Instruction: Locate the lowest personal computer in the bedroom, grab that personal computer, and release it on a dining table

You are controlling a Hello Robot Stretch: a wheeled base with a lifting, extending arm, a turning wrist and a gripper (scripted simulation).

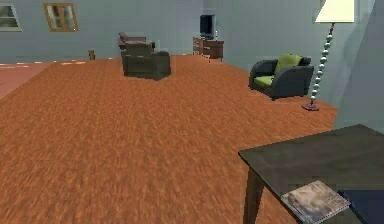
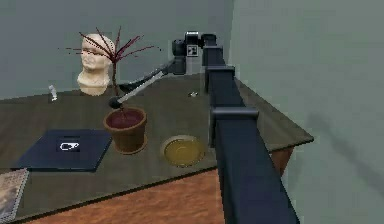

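**Laptop on the table, gripper by the plant**

Your closed laptop [image 2: 65,148], a dark flat slab with a white mark, lies on the near left part of the brown table [image 2: 280,125] in the arm side view. A magazine [image 2: 10,190] lies just nearer and left of it. Right beside the laptop stands a potted plant [image 2: 126,128] with thin red leaves, and a round yellow dish [image 2: 184,151] sits right of the pot. A pale bust [image 2: 97,62] stands on the far side. The gripper [image 2: 118,99] points down-left from the arm [image 2: 235,130], its fingers at the plant's stem, just above the pot rim. You can't tell the finger state or whether it holds anything. The forward view has a dark armchair [image 1: 145,62], a green-cushioned armchair [image 1: 278,75] and a floor lamp [image 1: 325,60] far across the wood floor [image 1: 120,140].
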